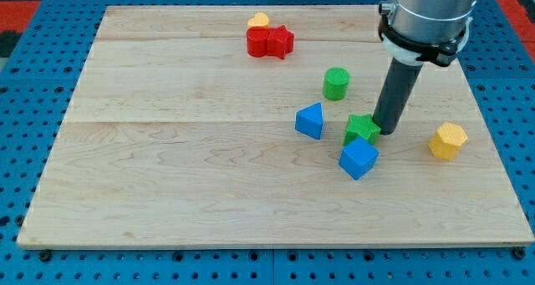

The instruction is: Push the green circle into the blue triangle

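Note:
The green circle (pixel 336 83) stands upright on the wooden board (pixel 167 168), right of centre. The blue triangle (pixel 310 120) lies just below and to the left of it, a short gap apart. My tip (pixel 385 131) is down on the board at the right side of a green star-shaped block (pixel 361 128), touching or nearly touching it. The tip is below and to the right of the green circle, and right of the blue triangle.
A blue cube (pixel 359 158) sits just below the green star. A yellow hexagon (pixel 448 140) lies at the right. Two red blocks (pixel 269 42) and a small yellow block (pixel 258 21) are grouped near the top edge.

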`<state>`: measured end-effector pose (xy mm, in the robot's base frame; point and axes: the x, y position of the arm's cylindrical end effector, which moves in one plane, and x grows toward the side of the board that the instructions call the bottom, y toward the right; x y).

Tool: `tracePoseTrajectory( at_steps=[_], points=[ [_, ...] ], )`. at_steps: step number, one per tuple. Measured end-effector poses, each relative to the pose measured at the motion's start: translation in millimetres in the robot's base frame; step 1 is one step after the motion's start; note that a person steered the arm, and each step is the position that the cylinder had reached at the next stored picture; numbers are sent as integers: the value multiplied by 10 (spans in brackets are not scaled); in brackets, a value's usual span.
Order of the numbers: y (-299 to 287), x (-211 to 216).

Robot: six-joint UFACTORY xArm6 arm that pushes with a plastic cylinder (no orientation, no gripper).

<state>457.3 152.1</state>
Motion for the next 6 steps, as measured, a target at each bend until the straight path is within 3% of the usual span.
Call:
tracePoseTrajectory(
  at_steps=[1, 2, 3, 4, 6],
  points=[
    [313, -485],
    [-46, -1120],
    [-602, -866],
    [-593, -180],
    [-432, -644]
  ],
)
